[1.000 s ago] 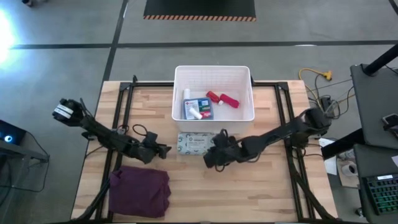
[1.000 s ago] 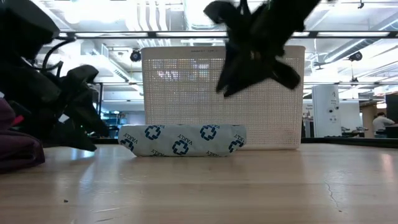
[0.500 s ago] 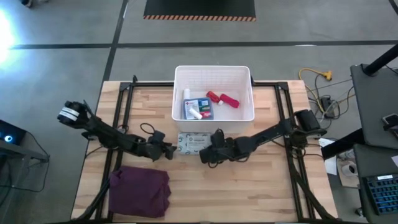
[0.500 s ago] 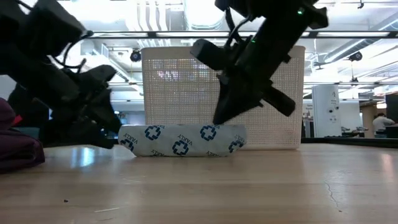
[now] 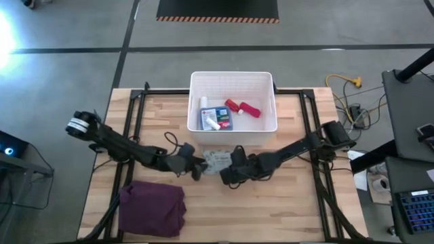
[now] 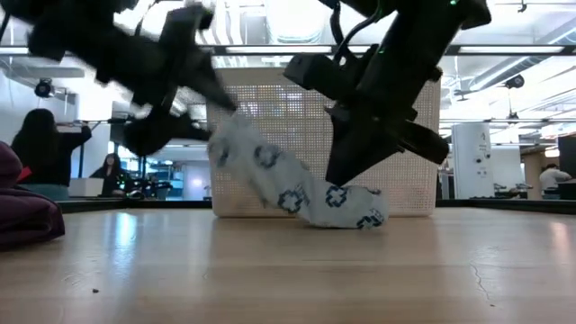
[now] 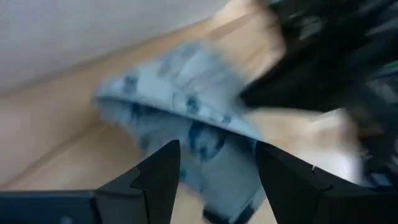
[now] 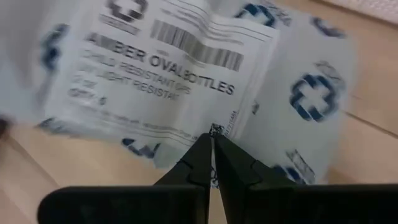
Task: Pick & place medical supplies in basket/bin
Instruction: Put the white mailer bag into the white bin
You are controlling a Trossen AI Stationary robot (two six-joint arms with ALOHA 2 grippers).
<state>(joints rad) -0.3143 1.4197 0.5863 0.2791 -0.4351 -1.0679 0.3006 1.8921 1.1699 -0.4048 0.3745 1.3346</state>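
Note:
The grey-green flat packet [image 5: 218,158] with blue crosses lies in front of the white basket [image 5: 232,73]. In the low view the packet [image 6: 279,180] is tilted, its left end raised and its right end [image 6: 355,209] on the table. My left gripper [image 5: 198,166] is open at the raised end [image 7: 180,93]. My right gripper [image 5: 227,175] is shut above the packet's right part [image 8: 168,68]. In the basket lie the blue first-aid box [image 5: 218,116], a small red bottle [image 5: 232,104], a pink-red tube [image 5: 251,110] and a white bottle [image 5: 211,122]. My left gripper [image 6: 193,117] comes slanting down from the table's left, its open fingers [image 7: 165,174] on either side of the packet's raised left end [image 6: 225,135]. Which finger bears that end cannot be told through the blur. My right gripper [image 8: 212,138] comes slanting down from the right. Its shut fingertips [image 6: 346,175] rest on the packet's printed face [image 8: 214,121] near the right end, which stays on the table.
The folded maroon cloth [image 5: 152,209] lies at the table's near left corner, also seen at the low view's left edge [image 6: 22,216]. The basket's slotted wall [image 6: 405,135] stands just behind the packet. People show in the room beyond.
My left gripper has moved right to the packet and risen. The packet's left end has lifted off the table, so it now stands tilted and has shifted a little right, its right end still down. My right gripper has moved down onto the packet's right part.

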